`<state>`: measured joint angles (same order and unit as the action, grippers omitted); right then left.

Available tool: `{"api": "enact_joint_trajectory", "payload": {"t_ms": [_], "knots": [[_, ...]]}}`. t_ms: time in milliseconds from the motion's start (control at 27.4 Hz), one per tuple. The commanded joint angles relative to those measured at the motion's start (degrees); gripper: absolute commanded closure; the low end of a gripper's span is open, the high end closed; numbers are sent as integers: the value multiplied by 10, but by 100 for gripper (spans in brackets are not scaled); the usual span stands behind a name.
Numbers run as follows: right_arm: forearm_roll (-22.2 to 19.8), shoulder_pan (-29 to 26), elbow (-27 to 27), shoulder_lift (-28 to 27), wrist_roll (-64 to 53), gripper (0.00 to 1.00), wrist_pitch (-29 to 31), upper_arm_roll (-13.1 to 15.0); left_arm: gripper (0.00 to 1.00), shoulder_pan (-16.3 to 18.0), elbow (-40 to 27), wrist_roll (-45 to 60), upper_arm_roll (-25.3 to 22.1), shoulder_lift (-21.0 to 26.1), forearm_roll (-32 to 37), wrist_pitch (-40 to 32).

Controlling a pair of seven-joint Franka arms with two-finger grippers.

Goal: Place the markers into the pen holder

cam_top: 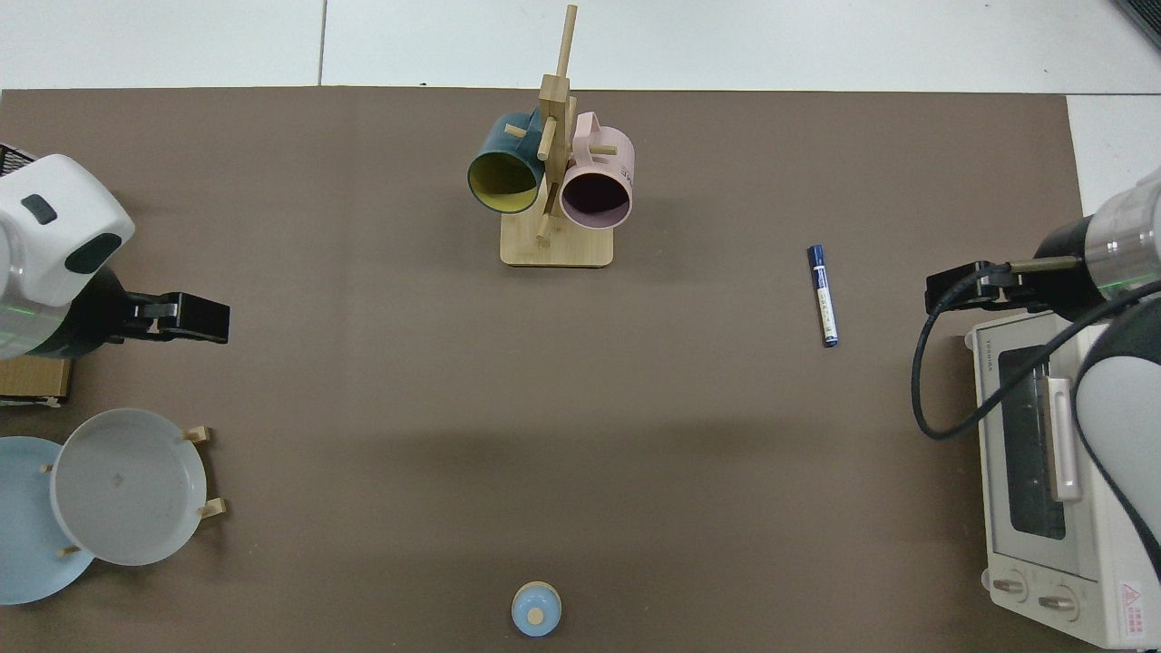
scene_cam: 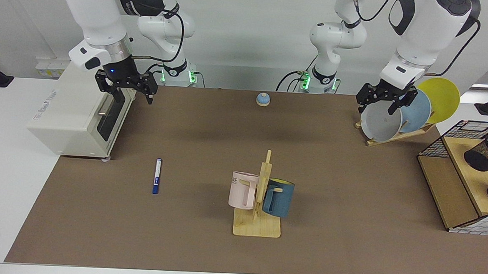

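Note:
The marker (scene_cam: 156, 176) (cam_top: 823, 296), white with a blue cap and blue end, lies flat on the brown mat, apart from both arms. The pen holder (scene_cam: 487, 153), a small black mesh cup, leans tilted on the wooden shelf at the facing view's right edge; the top view does not show it. My right gripper (scene_cam: 132, 97) (cam_top: 943, 295) hovers open and empty in front of the toaster oven, high up, about level with the marker front to back. High beside the plate rack, my left gripper (scene_cam: 375, 109) (cam_top: 195, 319) hangs open and empty.
A white toaster oven (scene_cam: 78, 111) stands at the mat's edge by the right arm. A wooden mug rack (scene_cam: 258, 221) with a pink and a blue mug is mid-table. Plates lean in a rack (scene_cam: 395, 115). A wire basket (scene_cam: 440, 143) holds the shelves.

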<state>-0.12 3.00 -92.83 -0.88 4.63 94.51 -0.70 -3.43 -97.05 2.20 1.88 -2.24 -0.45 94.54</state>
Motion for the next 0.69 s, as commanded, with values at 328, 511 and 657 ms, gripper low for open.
{"api": "enact_joint_trajectory", "payload": {"t_ms": [328, 511, 657], "knots": [[5, -6, 19, -126, -24, 0, 146, -5, 0, -3, -35, 0, 5, -24, -9, 0], [5, -5, 17, -160, -25, 0, 175, -5, 0, -3, -41, 1, 6, -25, -9, -1], [5, -5, 0, -180, -29, 0, 198, -6, 0, -3, -46, 1, 6, -27, -9, 0]]}}
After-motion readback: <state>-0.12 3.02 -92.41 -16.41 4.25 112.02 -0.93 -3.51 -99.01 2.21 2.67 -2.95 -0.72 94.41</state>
